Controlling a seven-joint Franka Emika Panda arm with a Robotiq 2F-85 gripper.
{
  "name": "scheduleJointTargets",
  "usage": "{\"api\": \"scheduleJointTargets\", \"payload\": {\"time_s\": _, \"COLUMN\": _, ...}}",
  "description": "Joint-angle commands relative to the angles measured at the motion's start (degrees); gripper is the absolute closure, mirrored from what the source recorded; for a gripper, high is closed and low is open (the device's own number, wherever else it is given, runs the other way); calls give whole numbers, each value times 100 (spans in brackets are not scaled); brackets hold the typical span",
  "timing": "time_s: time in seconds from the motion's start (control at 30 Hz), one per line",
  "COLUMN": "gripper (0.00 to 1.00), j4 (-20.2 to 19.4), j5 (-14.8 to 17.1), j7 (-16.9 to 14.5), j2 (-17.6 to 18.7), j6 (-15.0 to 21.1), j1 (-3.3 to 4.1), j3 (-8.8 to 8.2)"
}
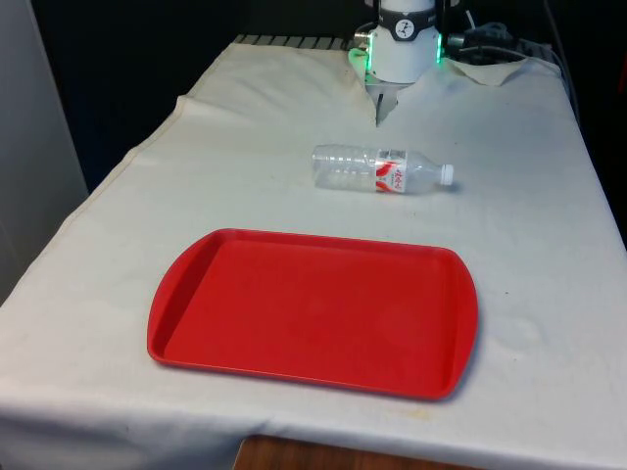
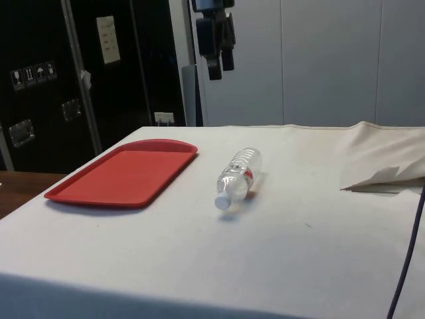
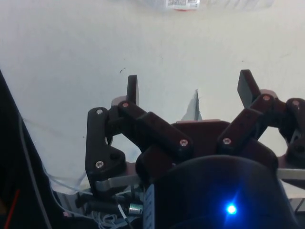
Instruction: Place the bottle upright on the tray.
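The bottle (image 1: 380,170) lies on its side on the cloth (image 1: 529,225), untouched. It is clear plastic, ribbed along the body, and looks empty. A white label with red marks wraps it near the shoulder, and a white cap (image 1: 446,175) closes the neck. In the front view the cap points to the front view's right and the base to the left, so the bottle lies across the table. In the side view the bottle (image 2: 238,177) runs toward that camera, with the cap (image 2: 222,201) nearest and a little red showing at the label.

The tray (image 1: 313,311) is red, with rounded corners and a low raised rim. It sits flat on the cloth on the near side of the bottle in the front view, apart from it, with a strip of bare cloth between them. In the side view the tray (image 2: 126,173) lies to the left of the bottle.

The gripper (image 2: 218,63) hangs high above the table in the side view, well clear of bottle and tray. In the wrist view the gripper (image 3: 188,86) stands spread wide, its two black fingers (image 3: 131,88) far apart with bare cloth between them and nothing in its grasp. The bottle's label (image 3: 181,4) shows beyond the fingertips there.
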Motion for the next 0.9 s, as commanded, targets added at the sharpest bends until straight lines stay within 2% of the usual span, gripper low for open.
{"api": "scheduleJointTargets", "payload": {"time_s": 0.0, "gripper": 0, "j4": -80, "j5": 6, "j7": 46, "j2": -29, "j6": 92, "j1": 0, "j3": 6}}
{"api": "scheduleJointTargets", "payload": {"time_s": 0.2, "gripper": 0, "j4": -229, "j5": 6, "j7": 155, "j2": -11, "j6": 212, "j1": 11, "j3": 23}}
{"api": "scheduleJointTargets", "payload": {"time_s": 0.23, "gripper": 0, "j4": -189, "j5": 6, "j7": 92, "j2": 0, "j6": 155, "j1": 6, "j3": 11}}
{"api": "scheduleJointTargets", "payload": {"time_s": 0.37, "gripper": 0, "j4": -264, "j5": 0, "j7": 235, "j2": -11, "j6": 212, "j1": 17, "j3": 63}}
{"api": "scheduleJointTargets", "payload": {"time_s": 0.77, "gripper": 0, "j4": -304, "j5": -6, "j7": 241, "j2": 34, "j6": 258, "j1": 23, "j3": 80}}
{"api": "scheduleJointTargets", "payload": {"time_s": 0.8, "gripper": 0, "j4": -269, "j5": 6, "j7": 201, "j2": 23, "j6": 166, "j1": 11, "j3": 63}}
{"api": "scheduleJointTargets", "payload": {"time_s": 0.87, "gripper": 0, "j4": -321, "j5": -11, "j7": 258, "j2": 52, "j6": 292, "j1": 23, "j3": 97}}
